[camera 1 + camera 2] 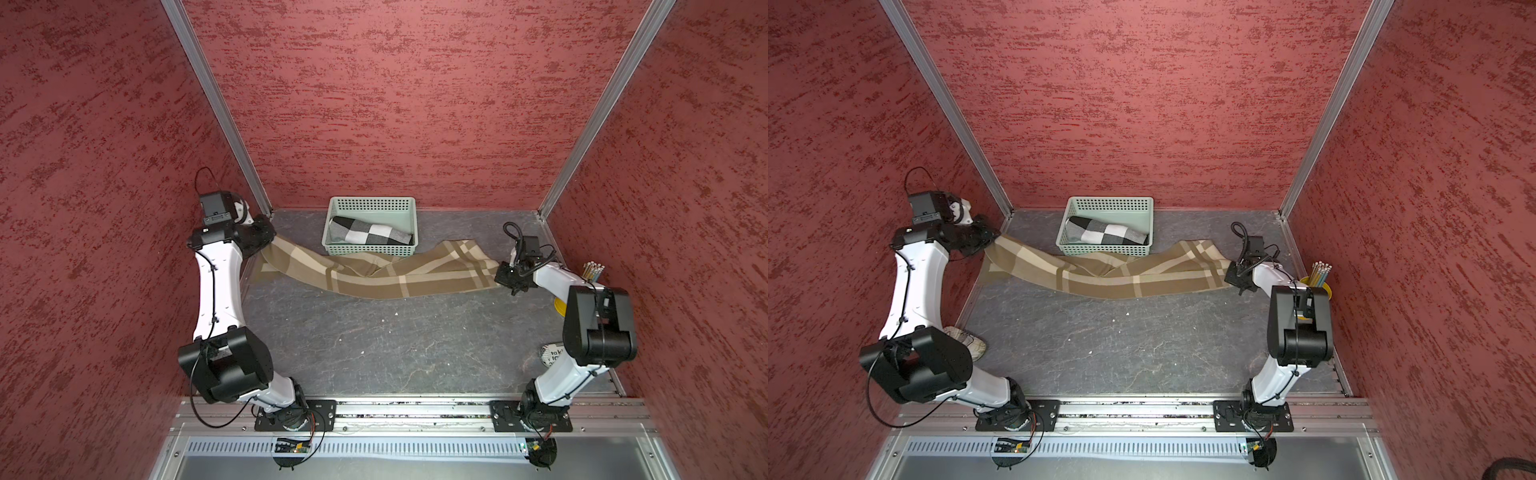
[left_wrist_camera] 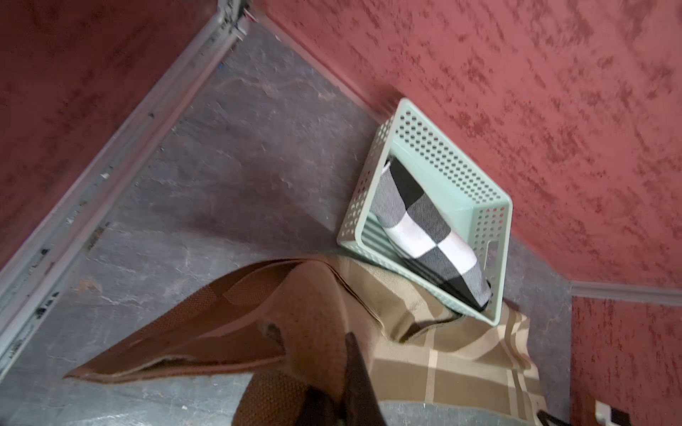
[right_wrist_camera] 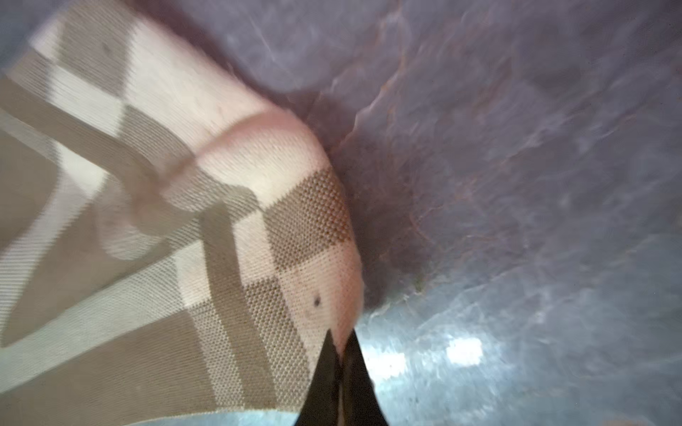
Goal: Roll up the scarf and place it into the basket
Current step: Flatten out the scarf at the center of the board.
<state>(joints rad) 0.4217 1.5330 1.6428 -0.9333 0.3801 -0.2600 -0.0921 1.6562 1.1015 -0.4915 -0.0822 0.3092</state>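
A brown plaid scarf (image 1: 374, 276) (image 1: 1100, 276) is stretched across the back of the grey table, its middle sagging in front of the basket. My left gripper (image 1: 266, 241) (image 1: 986, 242) is shut on its left end, raised by the left wall; one dark finger (image 2: 354, 369) shows against the bunched cloth (image 2: 313, 321). At the other end, the right gripper (image 1: 500, 276) (image 1: 1229, 274) (image 3: 341, 343) is shut on a corner of the scarf (image 3: 258, 258). The mint-green basket (image 1: 370, 249) (image 1: 1102, 249) (image 2: 428, 158) stands against the back wall and holds a rolled black-and-white checked cloth (image 1: 370, 235).
A yellow bucket of pencils (image 1: 1318, 282) stands by the right wall behind the right arm. Below that arm's elbow lies a white printed object (image 1: 550, 355). A pale patterned object (image 1: 969, 338) lies under the left arm. Red walls close in on three sides.
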